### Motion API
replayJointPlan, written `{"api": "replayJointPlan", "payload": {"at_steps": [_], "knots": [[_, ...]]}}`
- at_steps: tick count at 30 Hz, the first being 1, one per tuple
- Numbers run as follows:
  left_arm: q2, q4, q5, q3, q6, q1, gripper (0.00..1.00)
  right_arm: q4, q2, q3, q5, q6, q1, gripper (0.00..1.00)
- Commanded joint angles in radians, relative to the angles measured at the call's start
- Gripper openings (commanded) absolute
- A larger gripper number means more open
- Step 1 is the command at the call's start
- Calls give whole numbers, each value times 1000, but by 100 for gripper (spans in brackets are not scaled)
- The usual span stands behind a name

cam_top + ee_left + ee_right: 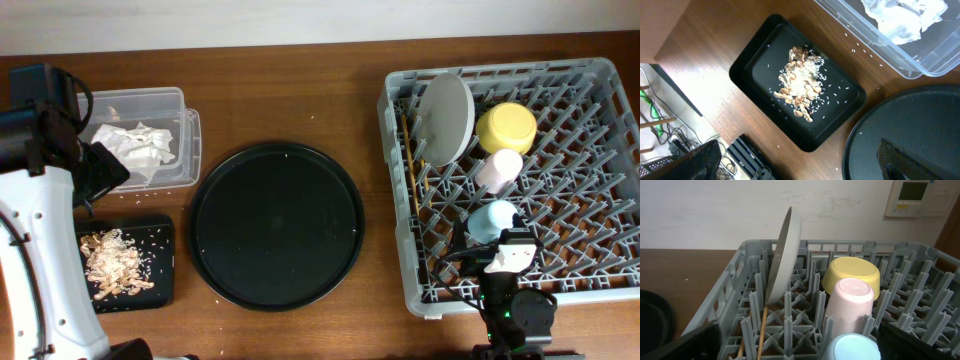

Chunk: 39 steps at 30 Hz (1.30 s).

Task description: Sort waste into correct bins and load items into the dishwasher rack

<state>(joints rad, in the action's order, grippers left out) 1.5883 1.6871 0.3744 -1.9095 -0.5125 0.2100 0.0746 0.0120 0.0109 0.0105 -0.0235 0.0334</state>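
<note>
While the left gripper (795, 150) hangs at the left edge of the table (300, 90), jaws wide and empty, paper wrappers (135, 143) sit in the clear tub (192, 135) and food scraps (112, 262) lie in the shallow black tray (163, 232), both just beside the round black tray (277, 225). Bare wood separates that from the dishwasher rack (500, 72), holding plate (445, 117), chopsticks (761, 330), yellow bowl (506, 127), pink cup (498, 168) and blue cup (492, 220); the right gripper (797, 335), jaws wide and empty, sits at its near rim.

No legible text, brand or number in any view. Wall panel (919, 197), right wrist view: small print beside greenish display (913, 189), too blurred and small to read.
</note>
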Motion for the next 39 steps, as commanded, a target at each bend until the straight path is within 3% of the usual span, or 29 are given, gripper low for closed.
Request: {"api": "replayJointPlan", "payload": {"at_steps": [1,3,4,7,9,11,15,17,20,24,27,31,39], "knots": [[-55,1,-27,11,53,-14,99,8,-8,-5,9,1,7,99],[-131,-56,-1,93,121,-73,99,8,-8,-5,9,1,7,99],[-227,-163,-27,208,122,-129,99,8,-8,-5,9,1,7,99],[-570,-483,-50,658,121,-223,99,8,-8,-5,9,1,7,99],[-842,-532,-62,930,121,-223,99,8,-8,-5,9,1,7,99],[-979,-531,-90,995,122,-223,99,8,-8,-5,9,1,7,99],[-1065,-584,-91,1050,148,-223,99,8,-8,-5,9,1,7,99],[-1192,-743,-111,1187,149,-223,99,8,-8,-5,9,1,7,99],[-1368,-1040,-272,1387,373,-223,99,8,-8,-5,9,1,7,99],[-1443,-1306,-289,1597,388,-223,99,8,-8,-5,9,1,7,99],[-1501,-1534,-398,1742,458,-222,99,8,-8,-5,9,1,7,99],[-1584,-1720,-420,1881,484,-222,99,8,-8,-5,9,1,7,99],[-1583,-1604,-341,1901,488,-222,99,8,-8,-5,9,1,7,99]]}}
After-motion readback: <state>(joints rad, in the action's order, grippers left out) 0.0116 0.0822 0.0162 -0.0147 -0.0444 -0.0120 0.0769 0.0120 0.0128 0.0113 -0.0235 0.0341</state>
